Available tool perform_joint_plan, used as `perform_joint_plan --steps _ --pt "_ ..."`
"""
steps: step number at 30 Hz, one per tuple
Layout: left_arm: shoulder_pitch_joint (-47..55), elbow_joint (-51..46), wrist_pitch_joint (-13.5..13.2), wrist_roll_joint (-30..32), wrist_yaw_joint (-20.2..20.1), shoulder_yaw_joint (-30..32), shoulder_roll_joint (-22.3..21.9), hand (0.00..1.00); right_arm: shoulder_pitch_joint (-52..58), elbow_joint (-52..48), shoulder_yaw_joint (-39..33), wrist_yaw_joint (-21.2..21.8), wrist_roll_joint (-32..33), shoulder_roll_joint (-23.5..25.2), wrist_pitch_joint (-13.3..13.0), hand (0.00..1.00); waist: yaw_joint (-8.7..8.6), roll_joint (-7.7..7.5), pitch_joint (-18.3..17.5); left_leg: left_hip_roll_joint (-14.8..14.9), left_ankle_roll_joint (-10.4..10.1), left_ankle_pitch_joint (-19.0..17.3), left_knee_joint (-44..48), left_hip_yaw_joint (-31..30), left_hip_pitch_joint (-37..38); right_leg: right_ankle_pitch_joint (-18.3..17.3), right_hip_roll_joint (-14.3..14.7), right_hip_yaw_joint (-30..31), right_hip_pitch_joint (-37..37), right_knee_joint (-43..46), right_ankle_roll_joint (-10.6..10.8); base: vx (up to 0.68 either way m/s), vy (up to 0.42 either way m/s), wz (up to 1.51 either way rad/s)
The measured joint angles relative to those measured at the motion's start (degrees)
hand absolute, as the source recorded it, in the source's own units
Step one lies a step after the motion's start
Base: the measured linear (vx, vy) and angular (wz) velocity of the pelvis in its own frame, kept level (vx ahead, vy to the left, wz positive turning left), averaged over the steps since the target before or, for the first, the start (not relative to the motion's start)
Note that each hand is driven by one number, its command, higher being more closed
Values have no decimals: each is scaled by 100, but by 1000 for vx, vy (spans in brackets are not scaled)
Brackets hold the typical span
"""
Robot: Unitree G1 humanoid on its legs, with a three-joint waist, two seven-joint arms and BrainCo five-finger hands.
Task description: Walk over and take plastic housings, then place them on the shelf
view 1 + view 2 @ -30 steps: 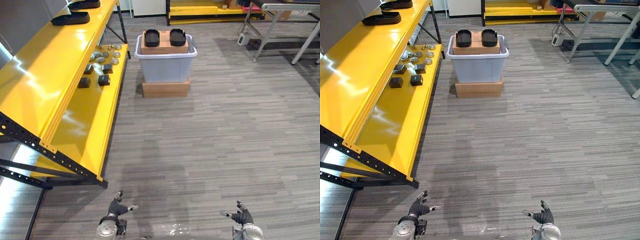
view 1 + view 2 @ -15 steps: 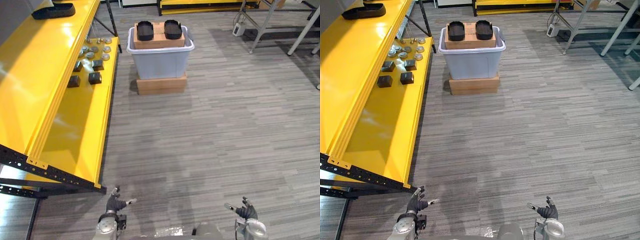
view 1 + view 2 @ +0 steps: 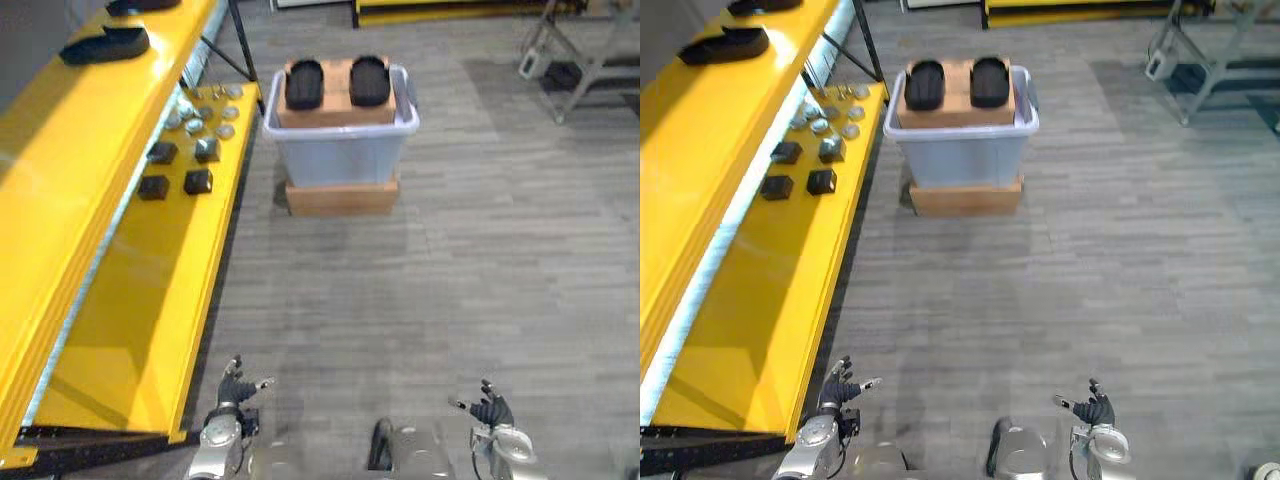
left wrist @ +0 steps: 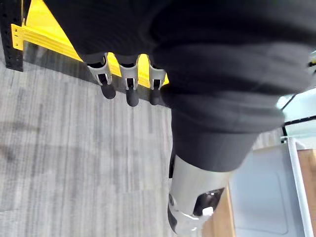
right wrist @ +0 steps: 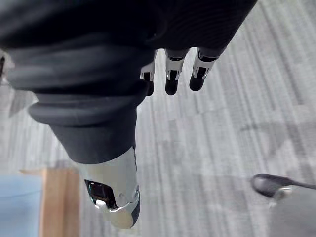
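Two black housings (image 3: 303, 84) sit side by side on a cardboard box (image 3: 335, 108) inside the grey tub (image 3: 340, 155). The tub stands on a flat carton (image 3: 340, 197) on the floor. To the left of the tub runs the yellow shelf (image 3: 60, 180), with another housing (image 3: 105, 45) on its top level. Well short of the tub, the left hand (image 3: 235, 390) and the right hand (image 3: 490, 408) hang low, fingers loosely spread and holding nothing.

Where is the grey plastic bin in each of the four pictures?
Left eye view: grey bin ahead, upper middle.
Right eye view: upper middle again.
Left wrist view: bin wall beside the left hand.
Right wrist view: pale corner beside the right hand.
Shared landmark: cardboard box under it.
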Motion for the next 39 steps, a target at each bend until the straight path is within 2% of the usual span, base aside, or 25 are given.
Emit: perform_joint_plan --steps 2,3,4,5,7,8,10,11,12,13,14,15,16,18,19,21,22,23,24,26,29,31,36,38,39 --pt "7 -65 14 0 9 3 -63 0 -69 22 -195 -41 11 98 -1 0 93 -99 72 -629 -109 228 -1958 -236 -182 -79 -125 122 359 -198 134 530 65 -45" --pt "38 -106 20 0 11 -5 -134 0 -44 19 -223 -104 10 99 -10 0 107 -32 53 -869 -183 692 -3264 -548 -175 -146 -60 209 598 -344 243 541 156 -64" --pt "59 -145 22 1 14 -11 -140 0 -36 50 -201 -116 6 103 -11 0 201 59 47 -864 -127 1329 -3312 -749 -295 -304 70 429 844 -477 439 673 214 -80" --pt "67 -140 35 2 19 -3 -121 0 -40 79 -144 -117 6 133 -9 0 247 44 19 -886 42 1666 -3164 -764 -294 -351 29 578 956 -546 502 680 224 -55" --pt "-113 -152 35 1 9 -2 -58 0 -11 175 48 -109 -41 240 2 0 116 -295 -57 -1210 427 1519 -2991 -791 -371 -179 -330 725 888 -330 558 611 181 15" --pt "-136 -143 38 1 9 -1 -67 0 2 200 57 -110 -52 254 10 0 97 -335 -73 -1271 456 1476 -2923 -782 -378 -143 -402 818 811 -112 613 538 165 26" --pt "-77 -127 48 -2 13 10 -79 0 58 288 39 -109 -101 296 18 0 91 -405 -106 -1364 532 869 -2505 -720 -230 -39 -603 1218 406 1209 799 477 152 5" --pt "0 -85 49 -3 13 12 -66 0 70 332 37 -106 -114 339 21 0 86 -430 -122 -1418 547 557 -2429 -696 28 310 -760 1390 -7 2449 1368 524 163 -4" --pt "24 -53 58 -7 13 11 -45 0 76 345 43 -100 -154 374 23 0 71 -437 -125 -1452 567 437 -2450 -708 197 631 -849 1486 -254 3106 1735 518 144 -1" --pt "30 21 74 -26 16 2 5 0 81 399 75 -85 -222 434 25 0 61 -452 -127 -1521 584 242 -2527 -751 565 491 -975 1574 -815 4399 1667 630 115 3" --pt "68 50 77 -50 21 -6 13 0 108 414 122 -76 -268 456 54 0 56 -431 -126 -1553 591 148 -2754 -758 1034 108 -1074 1450 -1221 5108 1241 417 57 4" --pt "63 55 76 -58 24 -13 19 0 137 406 179 -76 -268 450 57 0 52 -401 -115 -1552 598 126 -2927 -769 1322 -117 -1068 1299 -1382 5181 1030 631 45 11" --pt "65 73 71 -113 24 -25 23 0 188 399 295 -75 -269 414 54 0 36 -295 -96 -1481 588 111 -3290 -835 1888 -505 -1010 915 -1714 4774 611 413 -12 14" --pt "15 114 68 -143 22 -28 8 0 183 398 296 -74 -272 388 51 0 4 -134 -97 -1327 574 105 -3461 -896 2186 -651 -798 672 -2095 3783 430 533 -92 32" --pt "-46 119 55 -142 22 -25 -19 0 182 392 288 -74 -271 357 52 0 -84 -42 -99 -1194 550 92 -3470 -963 2289 -522 -639 699 -2367 2746 481 555 -190 73" --pt "-93 155 35 -133 25 -4 -9 0 236 383 286 -73 -272 353 54 0 -208 -35 -99 -1072 328 -25 -3479 -1049 2465 297 -524 977 -2494 1003 618 477 -201 89" --pt "-80 214 40 -126 31 -4 6 0 374 384 281 -76 -274 351 60 0 -270 -109 -140 -1039 30 -201 -3478 -1080 2669 1195 -507 1141 -2397 562 726 417 -196 65" --pt "-85 267 42 -124 37 -3 -3 0 440 393 280 -76 -279 334 63 0 -259 -140 -153 -992 -78 -278 -3473 -1109 2787 1682 -454 1254 -2368 652 469 545 -278 26" --pt "-47 360 53 -123 20 -11 -118 0 385 367 276 -75 -305 271 93 0 -172 -8 -202 -825 -151 -243 -3362 -1100 2812 1283 -332 1280 -2468 1076 369 580 -358 -3" --pt "5 415 58 -122 14 -14 -207 0 408 228 257 -72 -316 283 101 0 -238 -8 -201 -730 -357 -89 -2774 -1140 2715 750 -370 1148 -2468 1650 229 528 -349 21" --pt "7 374 50 -122 3 45 -358 0 636 146 282 -14 -310 343 119 0 -247 7 -170 -201 -509 589 -471 -1112 1962 237 -229 796 -1647 1582 53 396 -261 44" --pt "71 400 58 -122 -1 49 -393 0 642 103 251 3 -258 383 102 0 -189 -1 -161 217 -191 199 572 -701 1444 270 -6 710 -878 969 -41 319 -166 -6" --pt "149 388 59 -130 6 84 -403 0 513 209 -25 4 -203 387 87 0 -77 14 -176 -269 -232 0 -1850 -712 1214 322 -60 982 -333 429 36 305 -22 -34" --pt "198 388 56 -135 6 75 -462 0 540 216 -164 -3 -194 365 85 0 -93 166 -246 -484 -310 911 -3186 -1055 1236 324 36 1106 -225 274 195 265 146 -42" --pt "232 409 55 -137 4 77 -469 0 553 262 -236 -10 -180 365 84 0 -91 297 -276 -443 -104 1036 -3267 -1055 1299 263 143 1196 -148 185 312 250 143 -17"
